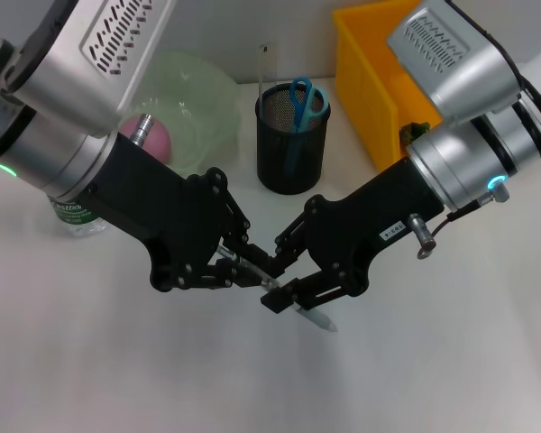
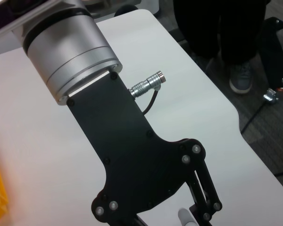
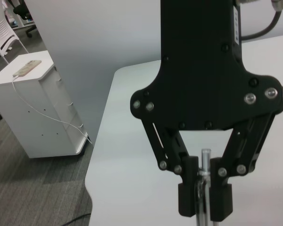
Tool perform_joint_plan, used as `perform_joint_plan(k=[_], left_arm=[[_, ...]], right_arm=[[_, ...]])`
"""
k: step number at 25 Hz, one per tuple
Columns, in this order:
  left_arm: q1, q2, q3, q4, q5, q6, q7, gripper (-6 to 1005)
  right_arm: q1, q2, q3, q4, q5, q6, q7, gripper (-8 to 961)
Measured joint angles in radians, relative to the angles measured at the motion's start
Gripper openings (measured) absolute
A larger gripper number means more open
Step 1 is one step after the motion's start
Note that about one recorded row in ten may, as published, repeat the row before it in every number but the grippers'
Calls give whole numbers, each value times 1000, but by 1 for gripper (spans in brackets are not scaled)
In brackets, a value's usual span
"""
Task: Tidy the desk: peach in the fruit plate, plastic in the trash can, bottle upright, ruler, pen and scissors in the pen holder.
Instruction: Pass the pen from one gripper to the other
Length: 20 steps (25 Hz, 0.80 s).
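Note:
A grey pen [image 1: 323,320] with a pale tip hangs above the white desk [image 1: 433,361] between my two grippers. My left gripper [image 1: 257,271] is shut on its upper end; the right wrist view shows it [image 3: 203,202] clamped on the pen [image 3: 205,160]. My right gripper [image 1: 293,298] is closing on the pen's middle, and the pale tip sticks out beyond it [image 2: 185,216]. The black mesh pen holder [image 1: 291,158] holds blue scissors [image 1: 303,97] and a clear ruler [image 1: 264,68]. A pink peach [image 1: 160,137] lies in the green fruit plate [image 1: 203,104]. The bottle [image 1: 75,216] stands upright, mostly hidden by my left arm.
The yellow trash can [image 1: 379,86] stands at the back right, its contents hidden by my right arm. The desk's rounded edge [image 2: 236,113] drops to carpeted floor. A white cabinet [image 3: 37,108] stands beyond the desk's other side.

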Motion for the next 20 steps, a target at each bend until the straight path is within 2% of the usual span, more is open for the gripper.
perform_joint_plan(k=[5, 20], left_arm=[[-1, 0, 1, -5, 3, -1, 4, 233], [-2, 0, 1, -9, 2, -4, -4, 241]], right_arm=[[3, 1, 0, 0, 0, -1, 4, 320], [3, 1, -8, 0, 0, -8, 4, 205]])
